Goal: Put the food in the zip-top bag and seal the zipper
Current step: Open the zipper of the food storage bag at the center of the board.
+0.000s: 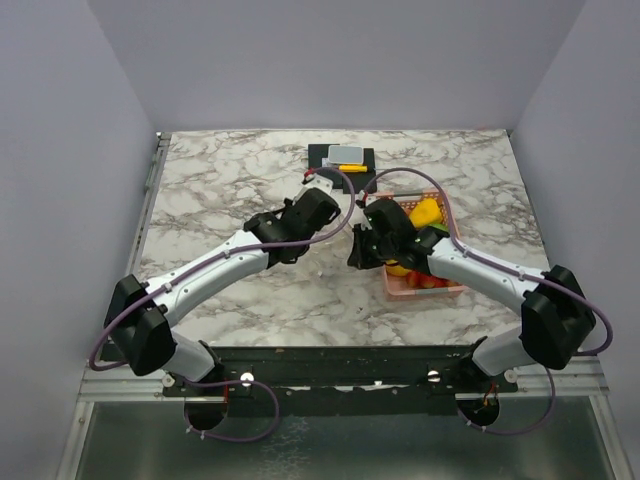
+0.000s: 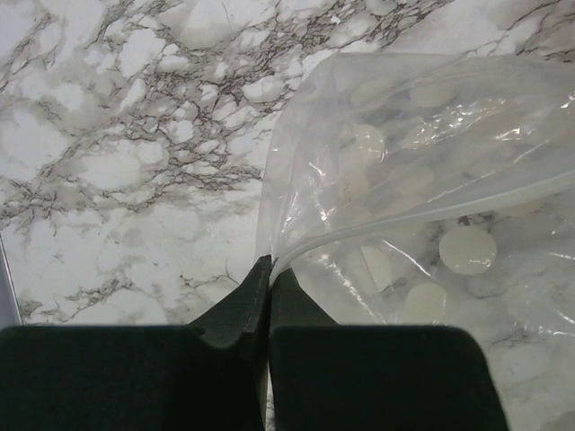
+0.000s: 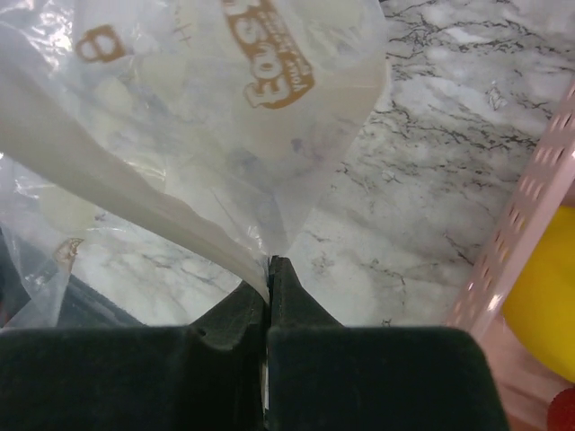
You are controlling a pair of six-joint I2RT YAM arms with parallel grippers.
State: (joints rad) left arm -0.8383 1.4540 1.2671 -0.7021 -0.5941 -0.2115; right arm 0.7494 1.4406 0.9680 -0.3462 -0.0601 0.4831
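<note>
My left claw (image 2: 269,274) was pressed together on a corner of the zip-top bag (image 2: 422,180), the clear plastic fanning away from it up and to the right. My right claw (image 3: 269,269) pinched the opposite corner in the same way, with the bag spreading up and to the left. So the bag hung between my two claws above the tabletop (image 2: 117,162), its zipper band (image 2: 404,215) running from one claw toward the other. The food (image 3: 548,305) had not gone in. It lay in the pink basket (image 3: 530,224) just beside my right claw, on the side away from the bag, making my right arm the nearer one. I judged that arm would have to let go to fetch it, with the basket wall in the way. A yellow-and-grey item (image 1: 345,155) sat beyond my left claw.
</note>
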